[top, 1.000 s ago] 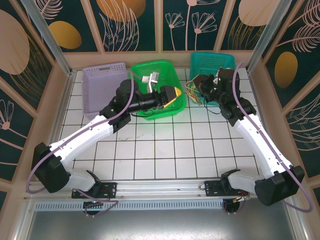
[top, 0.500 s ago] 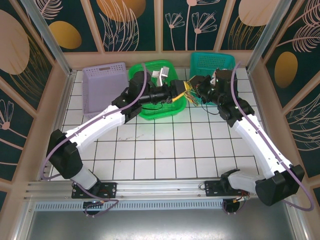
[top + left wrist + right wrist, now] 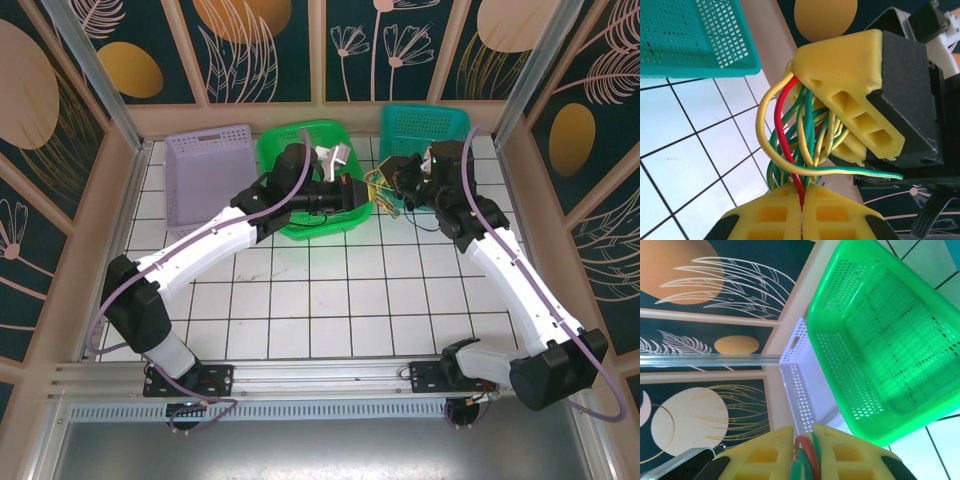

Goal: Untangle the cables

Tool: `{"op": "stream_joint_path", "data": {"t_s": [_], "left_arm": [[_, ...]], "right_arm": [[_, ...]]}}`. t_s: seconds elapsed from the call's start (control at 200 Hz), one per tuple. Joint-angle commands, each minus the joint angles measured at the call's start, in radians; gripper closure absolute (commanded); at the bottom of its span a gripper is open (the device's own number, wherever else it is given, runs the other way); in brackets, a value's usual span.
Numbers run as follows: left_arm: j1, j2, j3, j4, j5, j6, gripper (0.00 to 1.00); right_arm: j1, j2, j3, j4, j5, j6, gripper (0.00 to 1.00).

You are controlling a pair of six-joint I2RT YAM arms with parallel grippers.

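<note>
Now the left end effector (image 3: 802, 202) is pinched shut on the red cable (image 3: 782, 134); the right end effector (image 3: 803, 460) clamps the cables (image 3: 380, 186) midair, between green basket (image 3: 320, 229) and teal basket (image 3: 425, 122), far side. Pulling could tighten the knot or slip. Earlier, left jaws were wide, further left.

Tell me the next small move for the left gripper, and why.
Probably draw the left gripper slowly back: it is shut on the thin red wire, whose other end runs into the green and yellow wire bundle clamped in the right gripper.
</note>
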Motion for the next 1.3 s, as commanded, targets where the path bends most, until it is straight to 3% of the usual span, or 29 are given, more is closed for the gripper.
{"op": "stream_joint_path", "data": {"t_s": [0.0, 0.065, 0.145, 0.25, 0.455, 0.596, 0.706, 0.866, 1.086, 1.156, 1.296], "left_arm": [[-0.01, -0.022, -0.007, -0.03, 0.007, 0.018, 0.83], [-0.008, -0.077, -0.051, 0.08, -0.001, -0.101, 0.56], [-0.009, -0.122, -0.108, 0.224, -0.023, -0.27, 0.43], [-0.01, -0.113, -0.144, 0.347, -0.028, -0.428, 0.41], [-0.005, -0.032, -0.036, 0.154, -0.061, -0.41, 0.41], [-0.004, 0.029, 0.072, -0.04, -0.082, -0.342, 0.5], [-0.003, 0.053, 0.102, -0.054, -0.072, -0.33, 0.55], [-0.005, 0.073, 0.143, -0.069, -0.068, -0.297, 0.79], [-0.003, 0.098, 0.162, -0.18, -0.071, -0.197, 0.89], [-0.003, 0.088, 0.151, -0.186, -0.077, -0.183, 1.0], [-0.004, 0.087, 0.174, -0.279, -0.107, -0.114, 1.0]], "right_arm": [[-0.01, -0.011, 0.044, -0.01, -0.026, -0.057, 1.0], [-0.02, -0.023, 0.014, 0.007, -0.028, -0.06, 1.0], [-0.037, -0.032, -0.021, 0.05, -0.046, -0.026, 1.0], [-0.037, -0.038, -0.05, 0.111, -0.057, 0.023, 1.0], [-0.033, -0.035, -0.066, 0.137, -0.071, 0.056, 1.0], [-0.027, -0.042, -0.066, 0.135, -0.069, 0.057, 1.0], [-0.023, -0.044, -0.065, 0.134, -0.071, 0.059, 1.0], [-0.021, -0.054, -0.06, 0.125, -0.065, 0.059, 1.0], [-0.021, -0.045, -0.032, 0.098, -0.064, 0.035, 1.0], [-0.022, -0.044, -0.028, 0.09, -0.063, 0.027, 1.0], [-0.034, -0.036, -0.004, 0.039, -0.062, -0.015, 1.0]]}}
